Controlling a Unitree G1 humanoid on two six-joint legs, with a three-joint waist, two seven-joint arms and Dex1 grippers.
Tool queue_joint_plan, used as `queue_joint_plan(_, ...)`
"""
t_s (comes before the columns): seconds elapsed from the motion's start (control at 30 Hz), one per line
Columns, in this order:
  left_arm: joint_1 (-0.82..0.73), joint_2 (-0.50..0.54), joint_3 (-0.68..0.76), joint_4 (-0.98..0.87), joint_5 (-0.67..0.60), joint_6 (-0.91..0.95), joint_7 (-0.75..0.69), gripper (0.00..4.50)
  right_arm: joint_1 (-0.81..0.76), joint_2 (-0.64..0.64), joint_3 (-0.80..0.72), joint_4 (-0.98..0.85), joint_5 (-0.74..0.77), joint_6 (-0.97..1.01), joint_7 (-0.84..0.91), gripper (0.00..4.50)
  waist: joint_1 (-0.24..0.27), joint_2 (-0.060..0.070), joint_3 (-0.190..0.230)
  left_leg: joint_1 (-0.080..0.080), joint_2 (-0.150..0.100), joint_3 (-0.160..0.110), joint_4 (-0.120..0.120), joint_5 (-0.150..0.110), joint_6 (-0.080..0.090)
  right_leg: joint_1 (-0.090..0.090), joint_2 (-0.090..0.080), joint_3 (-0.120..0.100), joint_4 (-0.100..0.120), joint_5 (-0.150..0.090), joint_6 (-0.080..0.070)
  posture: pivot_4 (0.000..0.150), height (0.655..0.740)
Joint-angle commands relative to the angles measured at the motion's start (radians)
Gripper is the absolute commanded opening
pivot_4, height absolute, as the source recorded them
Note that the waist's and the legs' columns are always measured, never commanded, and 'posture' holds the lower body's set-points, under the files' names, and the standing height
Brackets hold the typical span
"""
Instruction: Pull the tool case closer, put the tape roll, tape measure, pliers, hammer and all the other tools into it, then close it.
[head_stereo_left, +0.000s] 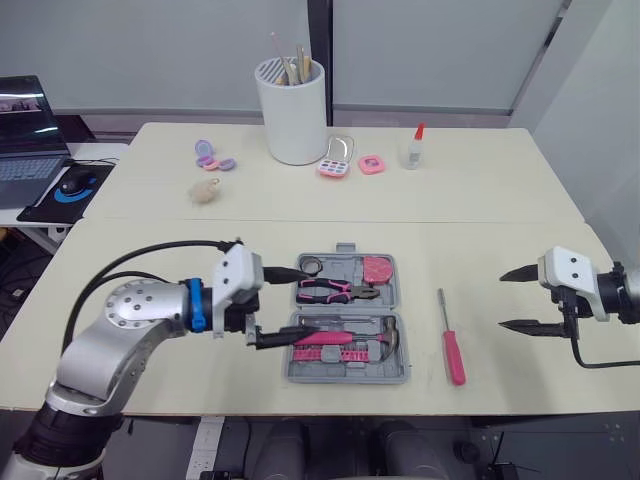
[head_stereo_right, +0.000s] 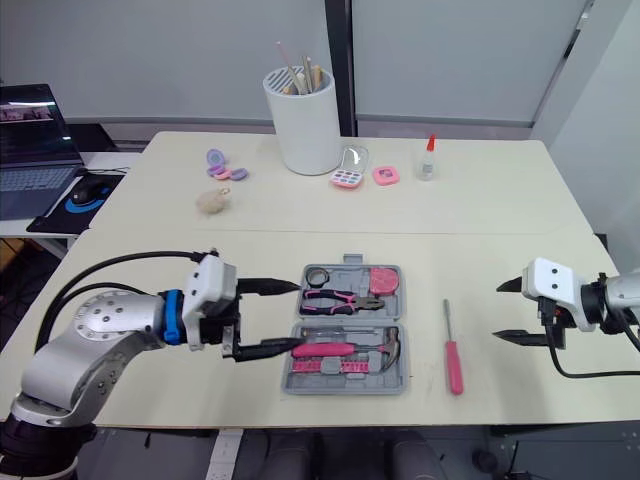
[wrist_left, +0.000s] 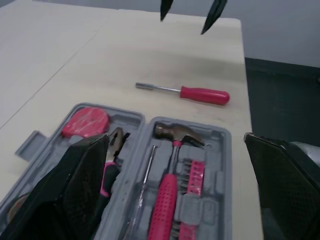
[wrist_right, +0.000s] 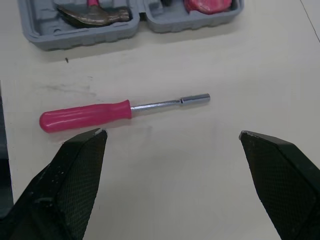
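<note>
Two pale cream desks stand edge to edge, the near desk (head_stereo_left: 480, 250) meeting the far desk (head_stereo_left: 480, 190) along a straight seam. Behind them runs a wall of light grey panels (head_stereo_left: 150, 50), split by a dark vertical post (head_stereo_left: 320, 40). To the left, a white side desk (head_stereo_left: 100, 153) carries an open laptop (head_stereo_left: 25, 140) and a black mouse pad (head_stereo_left: 40, 208). The floor (wrist_left: 280, 90) is dark grey. The light is soft and even.

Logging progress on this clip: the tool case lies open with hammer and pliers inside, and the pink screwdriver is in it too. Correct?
One thing is off. The pink screwdriver lies on the table outside the tool case, as the right wrist view shows. The case does lie open with hammer and pliers inside.
</note>
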Motion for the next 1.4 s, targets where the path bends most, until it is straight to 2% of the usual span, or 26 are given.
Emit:
queue_joint_plan(0.03, 0.002, -0.012, -0.019, -0.076, -0.026, 0.0, 0.009, 4.49, -0.035, -0.02, 0.016, -0.046, -0.002, -0.027, 0.045, 4.5, 0.0, 0.0, 0.0, 0.0, 0.0, 0.0, 0.0, 0.0, 0.0, 0.0, 0.0, 0.0, 0.0, 0.0, 0.0, 0.15, 0.74)
queue_joint_plan(0.33, 0.011, -0.029, -0.075, -0.109, 0.001, -0.019, 0.012, 4.49, -0.145, 0.008, 0.154, -0.07, -0.075, -0.138, 0.15, 4.5, -0.001, 0.0, 0.0, 0.001, 0.0, 0.0, 0.0, 0.0, 0.0, 0.001, 0.0, 0.0, 0.0, 0.0, 0.0, 0.15, 0.74)
queue_joint_plan(0.5, 0.003, -0.041, -0.083, -0.11, 0.003, -0.015, 0.036, 4.49, -0.195, 0.034, 0.249, -0.059, -0.163, -0.272, 0.178, 4.5, 0.001, 0.0, 0.0, 0.001, 0.0, 0.0, 0.0, 0.0, 0.0, 0.001, 0.0, 0.0, 0.0, 0.0, 0.0, 0.15, 0.74)
queue_joint_plan(0.63, 0.058, -0.03, -0.1, -0.144, 0.011, -0.028, 0.035, 4.49, -0.251, 0.067, 0.35, -0.008, -0.294, -0.47, 0.173, 4.5, -0.003, 0.0, 0.0, 0.002, 0.0, 0.0, 0.0, 0.0, 0.0, 0.001, 0.0, 0.0, 0.0, 0.0, 0.0, 0.15, 0.74)
queue_joint_plan(0.77, 0.084, -0.029, -0.106, -0.165, 0.009, -0.027, 0.046, 4.49, -0.329, 0.098, 0.461, 0.12, -0.489, -0.737, 0.109, 4.5, 0.001, 0.001, 0.0, 0.002, 0.0, 0.0, 0.001, 0.0, 0.0, 0.002, 0.0, 0.0, 0.0, 0.0, 0.0, 0.15, 0.74)
queue_joint_plan(0.87, 0.106, -0.03, -0.109, -0.174, 0.016, -0.03, 0.055, 4.49, -0.367, 0.131, 0.507, 0.179, -0.548, -0.828, 0.074, 4.5, 0.001, 0.001, 0.0, 0.004, 0.0, 0.0, 0.0, 0.0, 0.0, 0.004, 0.0, 0.0, 0.0, 0.0, 0.0, 0.15, 0.74)
queue_joint_plan(1.17, 0.138, -0.042, -0.118, -0.189, 0.039, -0.04, 0.093, 4.49, -0.44, 0.199, 0.609, 0.27, -0.705, -0.931, 0.014, 4.5, 0.001, 0.001, 0.0, 0.006, 0.0, 0.001, 0.0, 0.0, 0.0, 0.005, 0.0, 0.001, 0.0, 0.0, 0.0, 0.15, 0.74)
queue_joint_plan(1.4, 0.171, -0.036, -0.115, -0.202, 0.054, -0.046, 0.117, 4.49, -0.461, 0.244, 0.661, 0.312, -0.757, -0.972, -0.019, 4.5, 0.001, 0.001, 0.0, 0.006, 0.0, 0.001, 0.0, 0.0, 0.0, 0.005, 0.0, 0.001, 0.0, 0.0, 0.0, 0.15, 0.74)
